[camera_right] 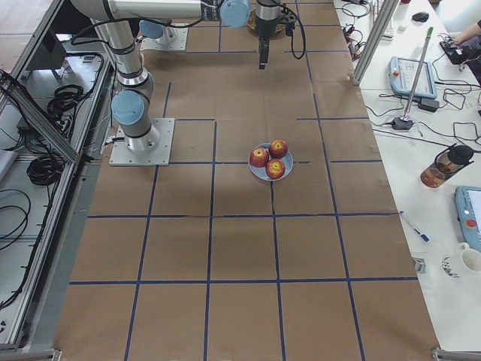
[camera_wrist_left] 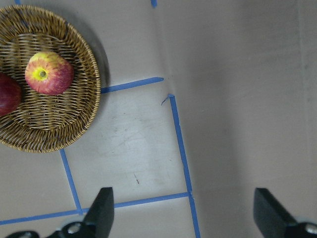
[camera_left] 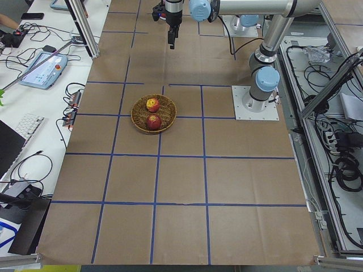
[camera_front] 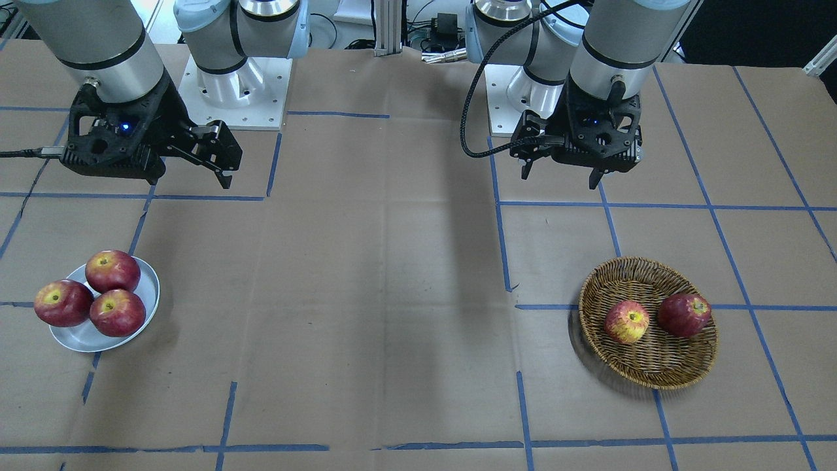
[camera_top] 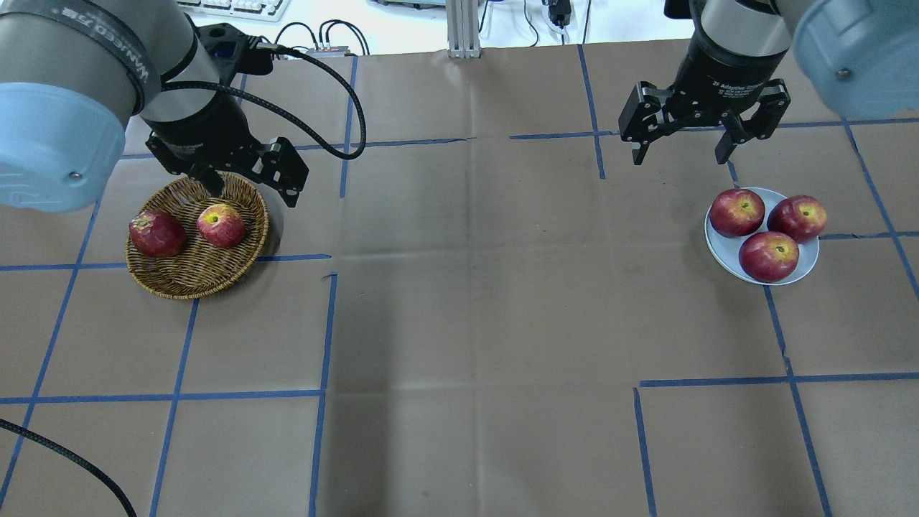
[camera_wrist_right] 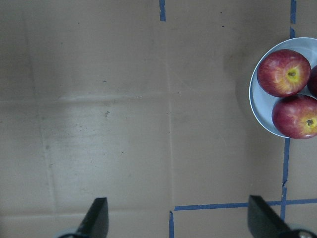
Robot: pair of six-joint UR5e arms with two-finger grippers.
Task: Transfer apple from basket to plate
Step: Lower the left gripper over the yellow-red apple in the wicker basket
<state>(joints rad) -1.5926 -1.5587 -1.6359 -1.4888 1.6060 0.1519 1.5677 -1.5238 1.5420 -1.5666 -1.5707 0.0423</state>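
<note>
At the overhead view's upper left, the left gripper (camera_top: 251,188), jaws spread and empty, should straddle the paler apple (camera_top: 222,225) squarely, clear of the darker apple (camera_top: 157,233).

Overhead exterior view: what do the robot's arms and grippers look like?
The left arm and right arm are silver-grey tubes with pale blue joint caps. The left gripper and right gripper are black, with two fingers each. A black braided cable loops off the left wrist.

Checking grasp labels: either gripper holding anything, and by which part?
Nothing held. Left gripper and right gripper both open, empty; the apple lies in the basket.
</note>
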